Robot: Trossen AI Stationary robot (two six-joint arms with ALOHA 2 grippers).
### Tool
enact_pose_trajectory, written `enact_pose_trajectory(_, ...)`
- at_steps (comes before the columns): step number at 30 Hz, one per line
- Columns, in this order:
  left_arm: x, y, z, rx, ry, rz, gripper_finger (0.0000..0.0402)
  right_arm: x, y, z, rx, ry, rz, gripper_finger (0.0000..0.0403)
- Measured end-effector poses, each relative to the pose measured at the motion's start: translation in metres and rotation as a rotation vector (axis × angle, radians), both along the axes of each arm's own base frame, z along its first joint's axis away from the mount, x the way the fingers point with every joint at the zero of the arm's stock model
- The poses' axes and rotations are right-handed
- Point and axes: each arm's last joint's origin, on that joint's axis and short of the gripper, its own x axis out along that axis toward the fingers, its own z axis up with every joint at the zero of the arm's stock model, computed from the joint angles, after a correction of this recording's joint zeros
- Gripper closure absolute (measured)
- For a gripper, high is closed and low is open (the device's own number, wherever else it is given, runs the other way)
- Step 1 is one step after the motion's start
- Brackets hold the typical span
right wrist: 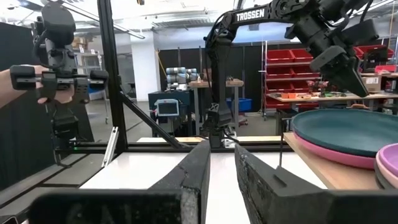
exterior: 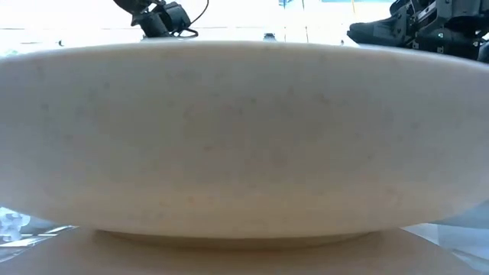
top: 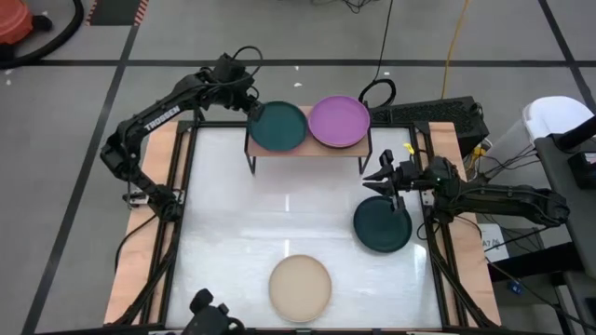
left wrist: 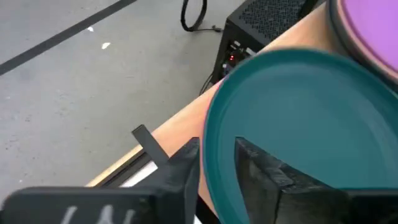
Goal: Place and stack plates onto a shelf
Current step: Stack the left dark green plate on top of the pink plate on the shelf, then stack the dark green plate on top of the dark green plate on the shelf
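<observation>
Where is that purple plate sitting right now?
In the high view, the purple plate lies on the right half of the shelf, beside a dark teal plate that the left gripper is releasing at its rim.

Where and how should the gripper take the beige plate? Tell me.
Grip the beige plate by its raised rim, one finger over and one under the edge. It lies flat and shallow on the table, so no body to pinch. Its right edge seems best, toward the nearer right gripper.

The beige plate [exterior: 244,137] fills the low view, hiding the table and shelf behind it. In the left wrist view, the purple plate [left wrist: 373,28] is cut off at the picture's edge.
</observation>
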Motion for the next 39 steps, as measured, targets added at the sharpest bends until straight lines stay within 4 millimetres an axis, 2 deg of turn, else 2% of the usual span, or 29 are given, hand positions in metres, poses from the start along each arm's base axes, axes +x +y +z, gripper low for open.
enact_pose_trajectory(7, 0.0, -0.001, 0.001, 0.01, 0.013, -0.019, 0.0228, 0.0, 0.0, 0.0, -0.008, 0.003, -0.002, 0.0342)
enact_pose_trajectory(12, -0.001, -0.006, 0.025, 0.06, -0.051, -0.045, 0.021, 0.0, 0.0, -0.002, 0.001, 0.019, -0.001, 0.0342)
enact_pose_trajectory(16, -0.001, -0.029, 0.055, 0.196, -0.176, -0.106, 0.0209, 0.001, 0.0, -0.004, 0.02, 0.04, 0.001, 0.0342)
enact_pose_trajectory(22, 0.002, -0.071, 0.065, 0.354, -0.297, -0.19, 0.0209, 0.001, 0.0, -0.007, 0.033, 0.068, 0.0, 0.0342)
enact_pose_trajectory(25, 0.004, -0.092, 0.063, 0.425, -0.399, -0.229, 0.0209, 0.001, 0.0, -0.008, 0.056, 0.084, 0.004, 0.0342)
enact_pose_trajectory(32, 0.014, -0.133, 0.034, 0.556, -0.655, -0.321, 0.0209, 0.002, 0.0, -0.015, 0.145, 0.168, 0.014, 0.0342)
enact_pose_trajectory(39, 0.02, -0.159, 0.0, 0.602, -0.757, -0.322, 0.0209, 0.006, -0.002, -0.008, 0.176, 0.329, 0.007, 0.0342)
